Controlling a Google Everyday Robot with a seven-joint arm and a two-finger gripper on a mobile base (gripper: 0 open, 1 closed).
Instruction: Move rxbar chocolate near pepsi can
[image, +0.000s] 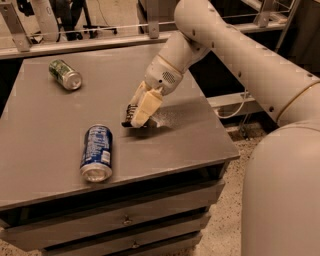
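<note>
The pepsi can (97, 152) is blue with white lettering and lies on its side near the front left of the grey table (45, 115). My gripper (136, 119) is low over the table, a short way right of the can, with its cream fingers (144, 107) shut on the rxbar chocolate (129, 117). Only a dark edge of the bar shows at the fingertips, at or just above the table top.
A green can (65, 74) lies on its side at the back left of the table. Drawers (125, 220) sit under the table top. A metal rail (85, 35) runs behind the table. My large white arm (250, 65) fills the right side.
</note>
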